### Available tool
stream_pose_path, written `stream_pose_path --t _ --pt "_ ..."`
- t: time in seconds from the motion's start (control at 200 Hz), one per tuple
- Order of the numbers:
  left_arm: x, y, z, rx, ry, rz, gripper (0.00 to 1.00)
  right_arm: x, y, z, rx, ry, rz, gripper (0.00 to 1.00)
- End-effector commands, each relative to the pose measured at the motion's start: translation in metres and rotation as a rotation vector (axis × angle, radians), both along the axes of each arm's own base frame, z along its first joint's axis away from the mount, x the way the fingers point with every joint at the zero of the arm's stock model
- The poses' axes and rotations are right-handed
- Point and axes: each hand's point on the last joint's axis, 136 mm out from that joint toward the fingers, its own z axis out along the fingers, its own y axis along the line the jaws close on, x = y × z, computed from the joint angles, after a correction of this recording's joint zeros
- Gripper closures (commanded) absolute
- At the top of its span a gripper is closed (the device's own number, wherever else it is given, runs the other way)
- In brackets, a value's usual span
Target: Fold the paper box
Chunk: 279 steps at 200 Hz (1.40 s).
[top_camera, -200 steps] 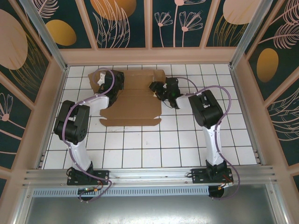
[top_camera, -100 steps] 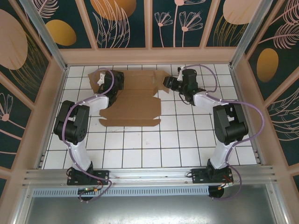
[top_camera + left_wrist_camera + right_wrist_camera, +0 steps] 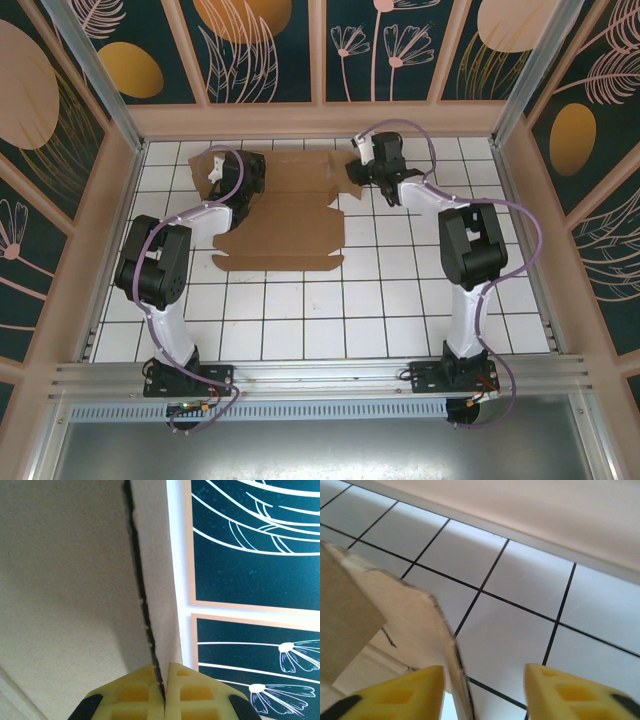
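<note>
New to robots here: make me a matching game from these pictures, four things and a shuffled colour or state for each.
Things:
1. left jaws
2. right jaws
3. paper box
4. table

Colour or state:
a. white tiles, dark lines
b. open, a cardboard edge between them
c. plain brown
d. shut on a cardboard edge

Pairs: 1-d, 2-b, 3-c, 4-a

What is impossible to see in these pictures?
- Top view: the plain brown cardboard paper box has its left side partly hidden under the left arm.
- Left wrist view: the yellow left fingers pinch a cardboard edge; which flap, the close framing hides.
- Right wrist view: the right fingers straddle a flap; the bottom edge cuts off any contact.
</note>
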Motion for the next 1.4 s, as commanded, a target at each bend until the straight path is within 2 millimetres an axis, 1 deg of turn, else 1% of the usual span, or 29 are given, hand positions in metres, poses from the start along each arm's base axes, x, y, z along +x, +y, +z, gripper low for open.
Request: stream_pose_path --t 0.0,0.025,0.05,0.1,0.14,0.205,0.29,0.365,0.405,0.445,0.53,0.57,0.646,0.691,0.746,0.796,0.841,0.906,1.011,1.031,1.046,1.096,1.181,1.231,1.291,1.336,1.391 --pt "-0.039 0.02 -0.094 0.114 0.305 0.011 1.0 0.004 0.0 -0.007 -0.05 0.043 0.032 0.69" --pt "-0.039 0.02 -0.093 0.113 0.303 0.01 1.0 0.004 0.001 -0.006 -0.039 0.048 0.032 0.75" --pt "-0.039 0.02 -0.092 0.113 0.302 0.011 1.0 0.003 0.002 -0.005 -0.023 0.055 0.03 0.78" --pt "-0.038 0.019 -0.092 0.112 0.298 0.006 1.0 -0.001 0.009 -0.001 0.026 0.073 0.039 0.83" --pt "-0.038 0.019 -0.093 0.112 0.299 0.005 1.0 -0.003 0.014 0.002 0.065 0.087 0.044 0.89" --pt "-0.039 0.018 -0.093 0.106 0.299 0.001 1.0 -0.003 0.021 0.008 0.107 0.095 0.013 0.94" --pt "-0.04 0.018 -0.093 0.104 0.298 0.002 1.0 0.0 0.027 0.018 0.18 0.114 -0.067 0.93" --pt "-0.04 0.018 -0.093 0.104 0.299 0.0 1.0 0.007 0.026 0.022 0.282 0.148 -0.206 0.9" --pt "-0.039 0.018 -0.093 0.103 0.298 0.001 1.0 0.008 0.023 0.02 0.377 0.182 -0.309 0.86" --pt "-0.039 0.018 -0.094 0.104 0.3 0.0 1.0 0.006 0.025 0.019 0.49 0.21 -0.374 0.84" --pt "-0.041 0.018 -0.097 0.104 0.305 0.002 1.0 -0.004 0.037 0.029 0.735 0.221 -0.436 0.84" --pt "-0.041 0.018 -0.098 0.101 0.307 0.003 1.0 -0.006 0.041 0.033 0.804 0.226 -0.458 0.84" --pt "-0.04 0.017 -0.098 0.1 0.307 0.0 1.0 -0.005 0.048 0.037 0.843 0.239 -0.52 0.84" --pt "-0.04 0.017 -0.099 0.098 0.307 -0.001 1.0 -0.006 0.061 0.037 0.849 0.253 -0.5 0.82" --pt "-0.039 0.016 -0.099 0.097 0.307 -0.005 1.0 -0.009 0.075 0.033 0.859 0.278 -0.478 0.8" --pt "-0.039 0.017 -0.1 0.095 0.308 -0.003 1.0 -0.012 0.082 0.03 0.874 0.295 -0.469 0.79" --pt "-0.039 0.016 -0.101 0.094 0.31 -0.005 1.0 -0.014 0.083 0.03 0.889 0.296 -0.467 0.78" --pt "-0.039 0.016 -0.1 0.094 0.309 -0.006 1.0 -0.016 0.078 0.03 0.897 0.284 -0.466 0.76" --pt "-0.04 0.016 -0.098 0.098 0.304 -0.006 1.0 -0.016 0.059 0.036 0.877 0.247 -0.465 0.68" --pt "-0.04 0.017 -0.097 0.101 0.302 -0.006 1.0 -0.016 0.053 0.039 0.864 0.231 -0.462 0.65" --pt "-0.04 0.017 -0.097 0.103 0.3 -0.006 1.0 -0.018 0.054 0.041 0.857 0.238 -0.434 0.63" --pt "-0.04 0.018 -0.095 0.111 0.297 -0.006 1.0 -0.02 0.045 0.049 0.808 0.207 -0.373 0.56" --pt "-0.04 0.017 -0.091 0.132 0.282 -0.023 1.0 -0.03 0.027 0.07 0.699 0.109 -0.269 0.43" --pt "-0.039 0.015 -0.088 0.144 0.27 -0.045 1.0 -0.039 0.017 0.081 0.649 0.064 -0.187 0.42" --pt "-0.039 0.011 -0.088 0.154 0.267 -0.074 1.0 -0.05 0.005 0.099 0.62 -0.004 -0.074 0.42" --pt "-0.04 0.01 -0.085 0.158 0.258 -0.084 1.0 -0.054 -0.011 0.109 0.592 -0.061 -0.055 0.43" --pt "-0.041 0.01 -0.08 0.162 0.226 -0.09 1.0 -0.059 -0.024 0.116 0.543 -0.109 -0.016 0.43"
